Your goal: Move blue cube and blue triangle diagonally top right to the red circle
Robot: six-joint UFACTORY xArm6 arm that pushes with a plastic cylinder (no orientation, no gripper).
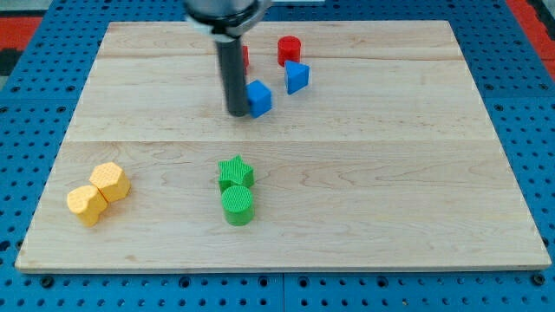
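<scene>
The blue cube (pixel 259 98) lies on the wooden board (pixel 390 173) near the view's top centre. My tip (pixel 236 113) stands right at the cube's left side, touching or nearly touching it. The blue triangle (pixel 297 77) lies just up and right of the cube, a small gap apart. The red circle (pixel 289 49) sits directly above the triangle, close to it. Another red block (pixel 244 57) is mostly hidden behind my rod, left of the red circle; its shape cannot be made out.
A green star (pixel 235 172) and a green circle (pixel 238 205) lie touching below centre. Two yellow blocks (pixel 110 181) (pixel 86 204) lie touching at the view's lower left. The blue pegboard (pixel 35 113) surrounds the board.
</scene>
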